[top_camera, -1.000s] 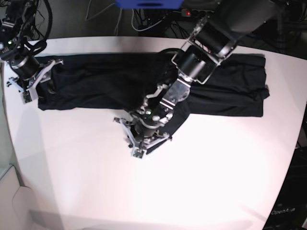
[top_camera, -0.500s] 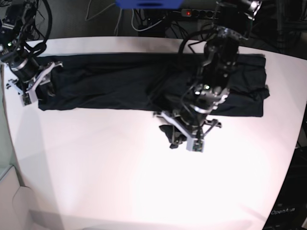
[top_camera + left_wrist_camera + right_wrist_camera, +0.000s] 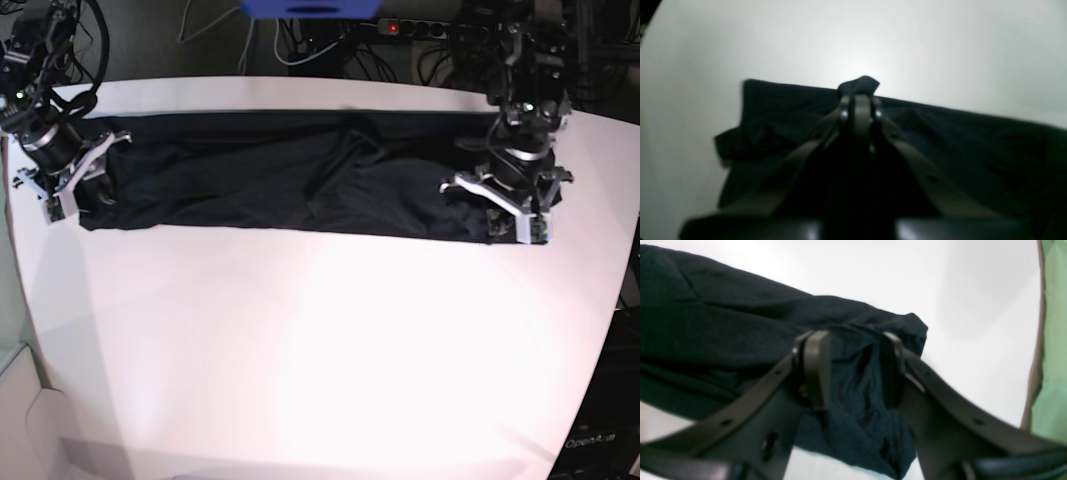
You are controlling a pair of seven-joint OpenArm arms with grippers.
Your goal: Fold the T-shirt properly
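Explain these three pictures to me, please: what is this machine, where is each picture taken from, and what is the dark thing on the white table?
It is a robot with two arms, each ending in a two-fingered gripper. One picture looks down from above on the whole white table. The other two come from small cameras mounted on the wrists, so you look along the grippers' own fingers.

The dark thing is a T-shirt, stretched out in a long band across the table.

The left gripper is closed and pinches a small tuft of the cloth; from above it sits at the right end. The right gripper stands open with cloth between its fingers, at the other end. Whether it touches the cloth, I cannot tell.
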